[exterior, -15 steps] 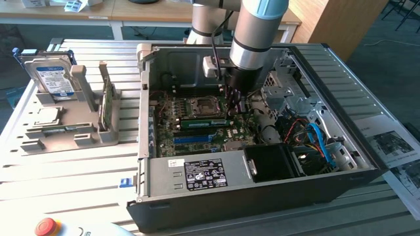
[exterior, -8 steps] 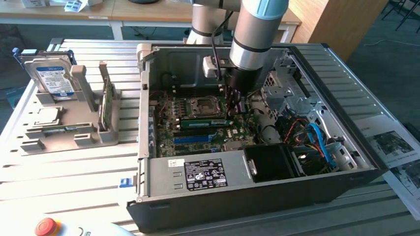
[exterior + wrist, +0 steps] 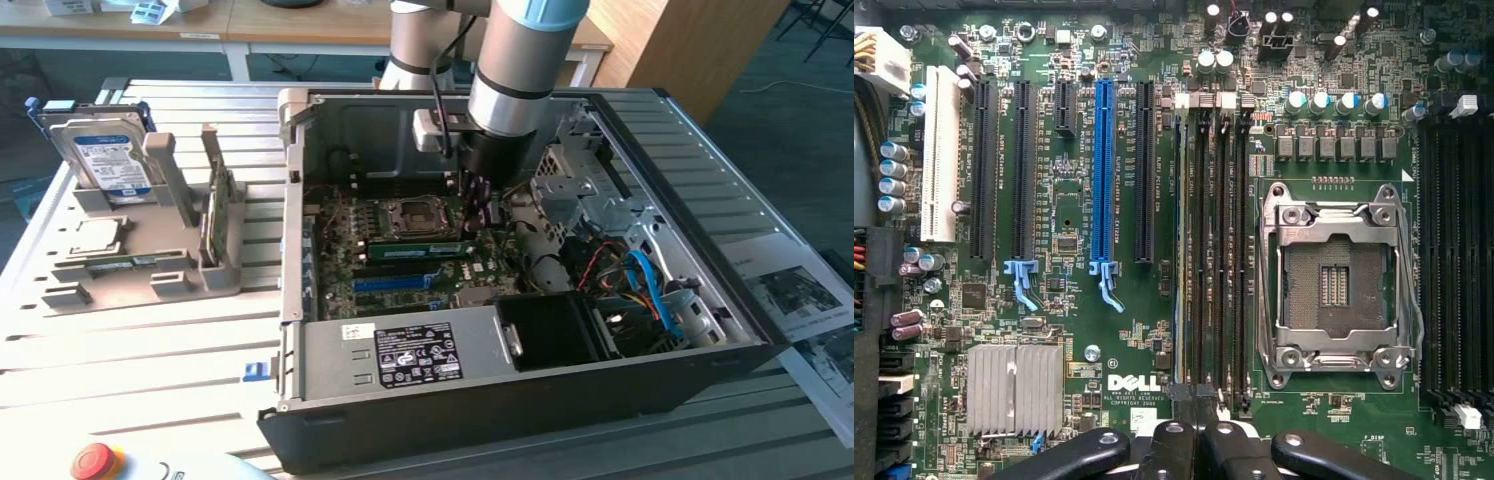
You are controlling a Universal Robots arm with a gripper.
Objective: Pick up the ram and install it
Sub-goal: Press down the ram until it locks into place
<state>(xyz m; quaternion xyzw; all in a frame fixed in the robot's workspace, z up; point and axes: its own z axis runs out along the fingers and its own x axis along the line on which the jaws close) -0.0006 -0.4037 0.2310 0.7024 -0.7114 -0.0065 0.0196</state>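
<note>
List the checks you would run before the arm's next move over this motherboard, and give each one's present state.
1. Black fingers closed together: ok.
2. Fingers over one end of the black memory slots: ok.
3. Slim green ram stick lying along those slots, beside the square silver processor socket: ok.
4. Ram stick pressed fully home: cannot tell.
5. Fingers gripping the ram stick: no.
6. Long bright-blue plastic slot unoccupied: ok.

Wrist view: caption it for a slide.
Shut gripper poised over the RAM slots beside the empty CPU socket on the motherboard.
</note>
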